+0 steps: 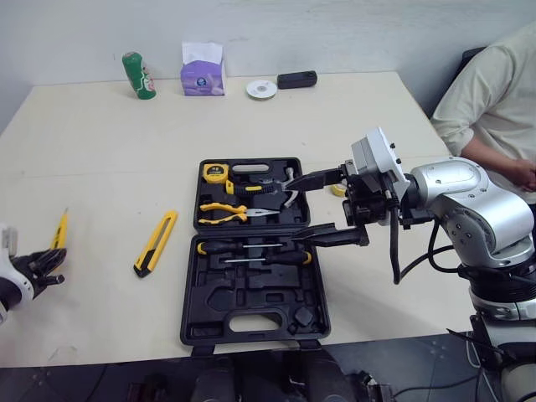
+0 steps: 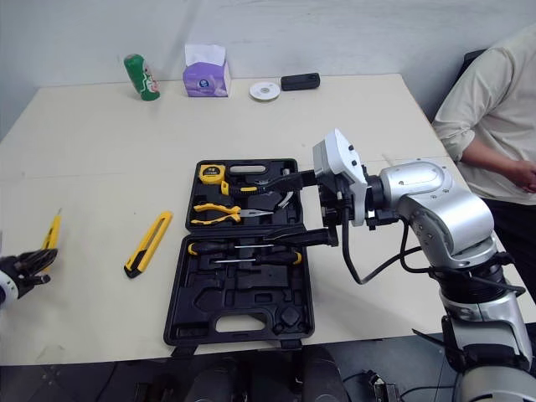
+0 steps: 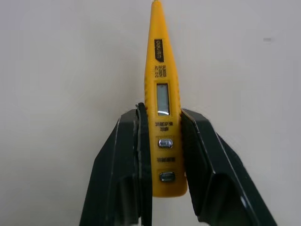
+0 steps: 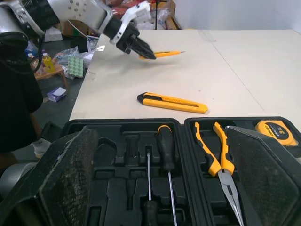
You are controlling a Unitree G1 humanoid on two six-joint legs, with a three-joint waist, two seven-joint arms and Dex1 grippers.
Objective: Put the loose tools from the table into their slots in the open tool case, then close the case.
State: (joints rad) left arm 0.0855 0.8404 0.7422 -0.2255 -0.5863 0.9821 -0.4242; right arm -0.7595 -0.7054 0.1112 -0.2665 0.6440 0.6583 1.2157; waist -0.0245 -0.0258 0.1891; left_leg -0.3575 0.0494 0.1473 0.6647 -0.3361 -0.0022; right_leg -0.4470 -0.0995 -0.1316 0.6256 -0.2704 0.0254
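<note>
Clamping the tester pen (image 1: 60, 230) at lower left, apparently to carry it over, the left gripper (image 1: 48, 265) grips tight — the right gripper (image 1: 292, 209) hovers spread and empty above the central tool case (image 1: 191, 295).

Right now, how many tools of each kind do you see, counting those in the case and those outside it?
Screwdrivers: 2
Pliers: 1
Tape measure: 1
Utility knife: 1
Tester pen, held in the left gripper: 1
Tool with black and yellow handle, partly hidden, kind unclear: 1
Total: 7
</note>
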